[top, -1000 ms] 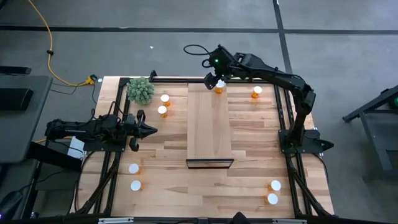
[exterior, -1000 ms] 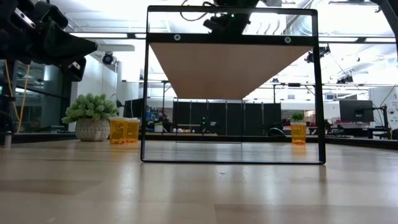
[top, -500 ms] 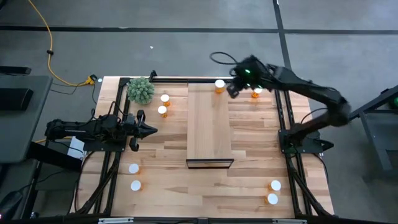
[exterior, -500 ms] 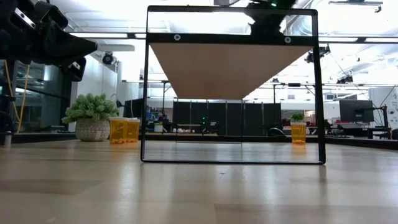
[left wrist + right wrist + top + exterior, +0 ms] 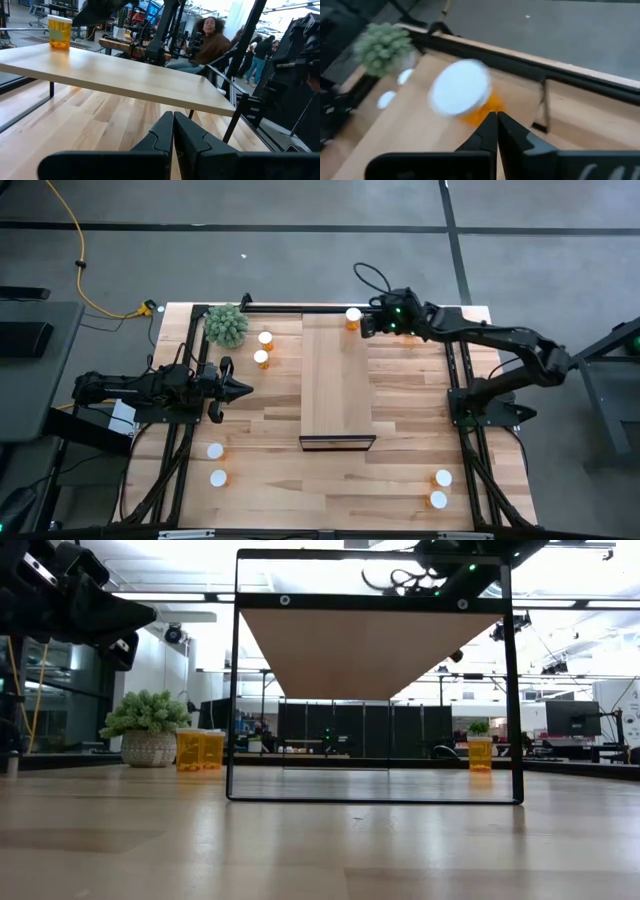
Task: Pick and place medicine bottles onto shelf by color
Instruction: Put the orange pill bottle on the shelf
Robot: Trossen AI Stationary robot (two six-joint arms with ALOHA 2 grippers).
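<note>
One bottle (image 5: 353,317) stands at the shelf's (image 5: 337,395) far end. My right gripper (image 5: 366,326) hangs beside it, fingers pressed together. Light, stiff, slippery plastic, I judge; best pinched around its body.

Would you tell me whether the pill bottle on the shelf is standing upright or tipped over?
Upright: the bottle stands cap-up at the far end of the shelf, and from above its round white cap and part of its orange body show.

Shelved bottle (image 5: 462,95) blurred in right wrist view, table bottle hidden under right arm (image 5: 470,335)
</note>
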